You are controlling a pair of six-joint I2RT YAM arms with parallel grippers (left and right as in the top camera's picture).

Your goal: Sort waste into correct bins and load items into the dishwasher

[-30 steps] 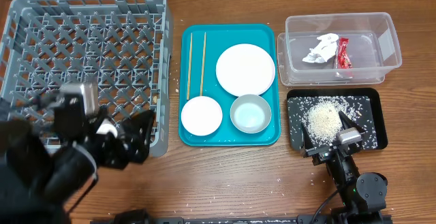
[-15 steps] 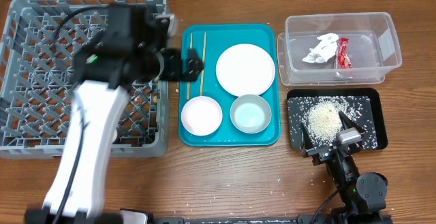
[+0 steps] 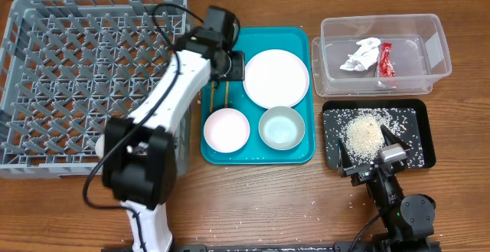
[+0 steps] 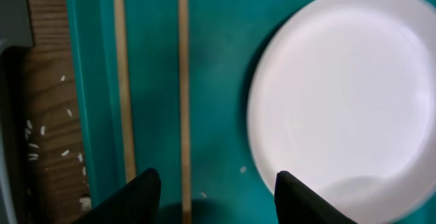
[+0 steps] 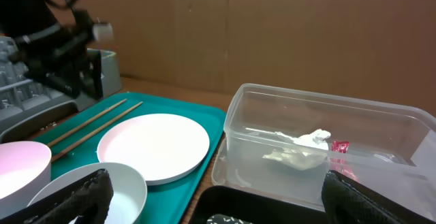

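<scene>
Left of the teal tray [image 3: 257, 156], just beside its edge, stands the grey dish rack [image 3: 92, 76] on the wooden table [image 3: 253, 206]; a white dish partly shows among its pegs. The left arm [image 3: 164, 106] reaches from the table's front edge across the rack's right side to the tray's far-left corner.

Right of the tray, at the far side, is the clear tub [image 3: 331, 68]; right of the tray, at the near side, is the black tray [image 3: 419, 114].

On the tray's far-right part lies the pale plate [image 3: 276, 77]. On its near-left part sits the pink bowl [image 3: 227, 129], and on its near-right part the grey-green bowl [image 3: 281, 126], both upright.

Along the tray's left edge lie the two chopsticks [image 4: 182, 81], side by side and apart. The left gripper [image 4: 218, 197] hangs over them with its jaws half open: one chopstick runs between the fingertips, the other passes under the left one. Whether a finger touches the wood cannot be told.

The right gripper [image 3: 367, 156], jaws apart and empty, sits at the black tray's near edge.

Inside the clear tub lie the crumpled napkin [image 3: 361, 55] and, just beside it, the red wrapper [image 3: 385, 59].

Rice [image 3: 364, 133] is heaped in the black tray, with stray grains on the table near it.
</scene>
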